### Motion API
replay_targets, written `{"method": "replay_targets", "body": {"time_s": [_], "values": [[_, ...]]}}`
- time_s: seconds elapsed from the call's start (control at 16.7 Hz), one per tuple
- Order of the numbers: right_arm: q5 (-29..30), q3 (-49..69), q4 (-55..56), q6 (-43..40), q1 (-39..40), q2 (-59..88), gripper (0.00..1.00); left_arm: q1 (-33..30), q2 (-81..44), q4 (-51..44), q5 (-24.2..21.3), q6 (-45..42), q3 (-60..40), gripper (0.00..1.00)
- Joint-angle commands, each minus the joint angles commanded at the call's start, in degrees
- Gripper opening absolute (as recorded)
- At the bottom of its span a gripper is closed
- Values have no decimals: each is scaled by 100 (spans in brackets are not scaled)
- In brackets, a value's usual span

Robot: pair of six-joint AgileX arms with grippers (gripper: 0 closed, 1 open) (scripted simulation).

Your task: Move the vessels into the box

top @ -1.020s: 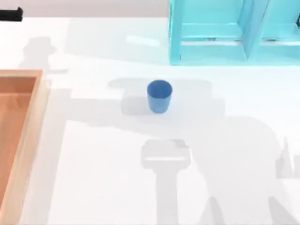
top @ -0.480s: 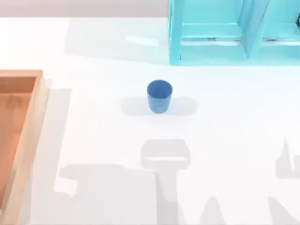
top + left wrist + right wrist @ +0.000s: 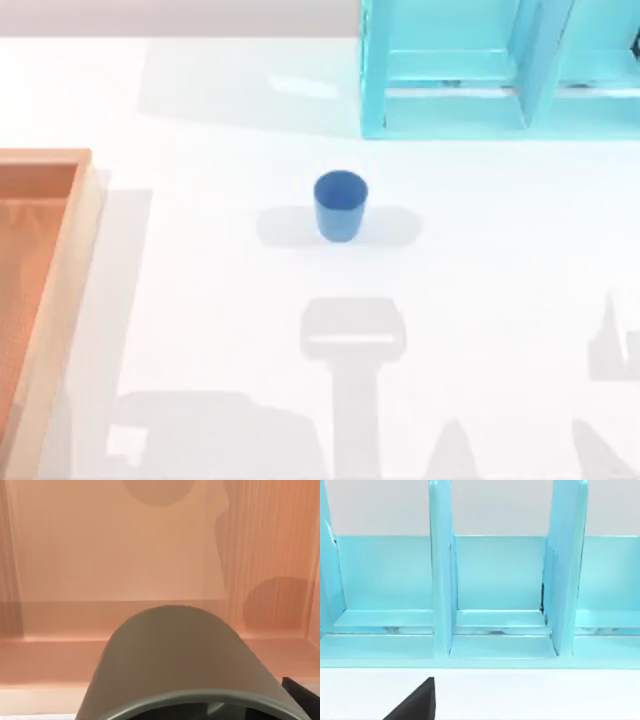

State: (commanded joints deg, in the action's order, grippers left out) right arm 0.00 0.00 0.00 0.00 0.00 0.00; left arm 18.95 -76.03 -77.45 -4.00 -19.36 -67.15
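The blue vessel (image 3: pixel 340 205) stands upright on the white table, mid-table in the top view, with no gripper near it. The box (image 3: pixel 45 290) lies at the table's left edge. In the left wrist view the olive-grey vessel (image 3: pixel 185 655) is very close, held above the box's orange floor (image 3: pixel 115 555), with its shadows cast apart from it on the wood. My left gripper (image 3: pixel 195 707) is shut on this vessel, and one black fingertip (image 3: pixel 301 692) shows beside its rim. A dark part of my right gripper (image 3: pixel 417 702) shows facing the cyan shelf.
A cyan shelf unit (image 3: pixel 500 70) with upright dividers (image 3: pixel 440 570) stands at the table's back right. Arm shadows fall on the white table (image 3: pixel 200 300) along its front edge.
The black gripper tip at the top view's upper left corner has left that view. The arm shadows have slid toward the front edge. The blue vessel has not moved.
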Motion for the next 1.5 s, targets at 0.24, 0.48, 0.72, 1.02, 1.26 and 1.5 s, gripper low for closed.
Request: {"method": "replay_targets", "body": {"time_s": [0.24, 0.48, 0.72, 1.02, 1.26, 1.5], "values": [[0, 0, 0, 0, 0, 0, 100, 4, -36, 200, 9, -24, 176, 0], [0, 0, 0, 0, 0, 0, 100, 62, -94, 751, 0, -82, 656, 0], [0, 0, 0, 0, 0, 0, 100, 125, -156, 1341, -5, -134, 1168, 0], [0, 0, 0, 0, 0, 0, 100, 165, -202, 1501, -10, -168, 1311, 0], [0, 0, 0, 0, 0, 0, 100, 165, -202, 1501, -10, -168, 1311, 23], [0, 0, 0, 0, 0, 0, 100, 165, -202, 1501, -10, -168, 1311, 53]]}}
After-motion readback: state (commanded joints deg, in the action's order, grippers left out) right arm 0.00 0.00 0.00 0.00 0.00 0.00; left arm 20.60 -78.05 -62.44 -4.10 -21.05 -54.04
